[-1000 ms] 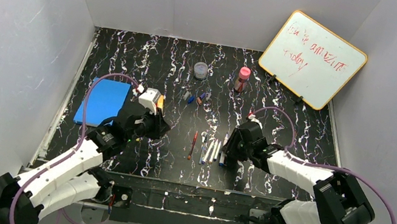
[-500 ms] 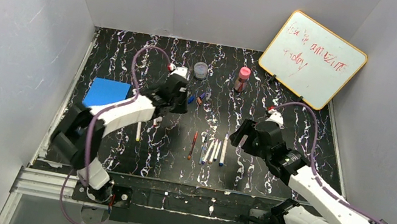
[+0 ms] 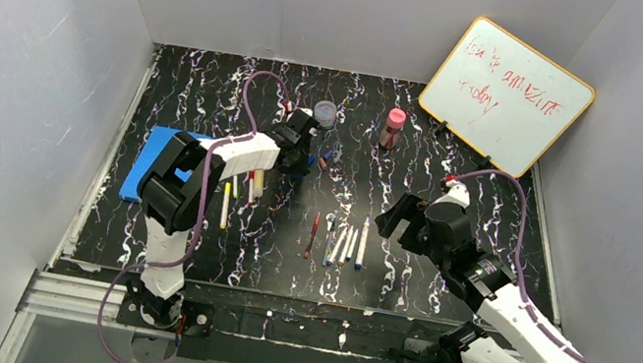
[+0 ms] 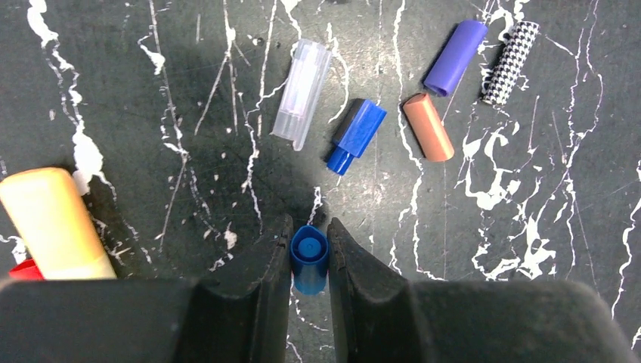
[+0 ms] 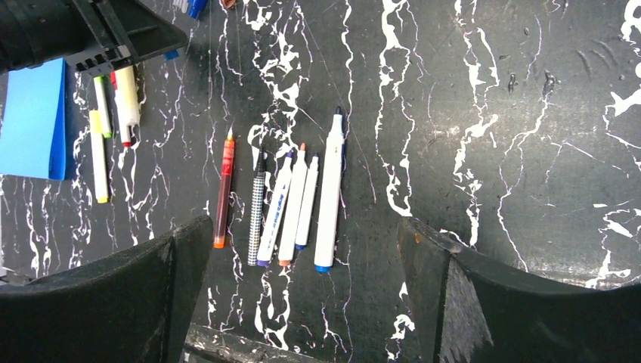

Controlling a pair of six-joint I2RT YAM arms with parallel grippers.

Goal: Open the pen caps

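White-barrelled pens (image 5: 330,197) in the near-centre row look uncapped, long axes near-to-far, tips pointing far, your right gripper (image 5: 302,223) spread wide above them; the highlighters (image 5: 99,159) at left you can't judge; farther off, your left gripper (image 4: 310,227) pinches a blue cap (image 4: 309,259) beside the loose caps (image 4: 357,134).

A blue cap (image 4: 309,259), purple cap (image 4: 455,57), orange-brown cap (image 4: 428,127), black-and-white checked cap (image 4: 511,63), and a sliver (image 4: 23,269), possibly red.
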